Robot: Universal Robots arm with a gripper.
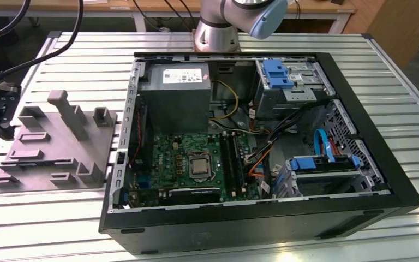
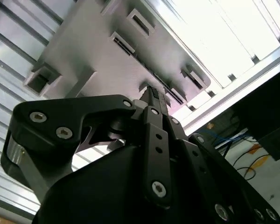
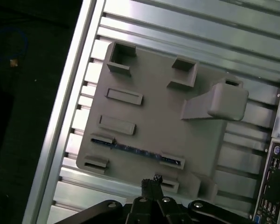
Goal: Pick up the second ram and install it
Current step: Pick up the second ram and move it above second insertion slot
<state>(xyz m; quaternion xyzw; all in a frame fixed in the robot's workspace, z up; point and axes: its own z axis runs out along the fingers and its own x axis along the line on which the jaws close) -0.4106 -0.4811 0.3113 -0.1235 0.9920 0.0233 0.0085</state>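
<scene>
Hovering over the grey fixture block (image 3: 149, 116), my hand (image 3: 151, 181) is carrying nothing. In both wrist views its two fingers are pressed together at the tips, with no gap and no part between them.

The second ram (image 3: 135, 150) is lying on its long edge in a shallow cradle along one side of that block, a thin dark blue-green strip resting in the grey plastic. My fingertips are pointing at it from just beside that edge of the block, close to the stick but clearly apart from it.

In the exterior view the block is sitting on the slatted aluminium table (image 1: 49, 218) at nine o'clock from the open computer case (image 1: 268, 224), and my hand is hanging at nine o'clock from the block. The motherboard (image 1: 173, 158) is lying flat inside the case, with the long black slot rails (image 1: 231, 158) at its three o'clock side, well apart from where I am working.

I am judging this to be the approach to the pick: the stick is not yet gripped and nothing is being installed. Taking it would call for my fingers to be spread first, lined up square across the thin board near its middle, and lowered straight so that they straddle it without catching the cradle walls.
</scene>
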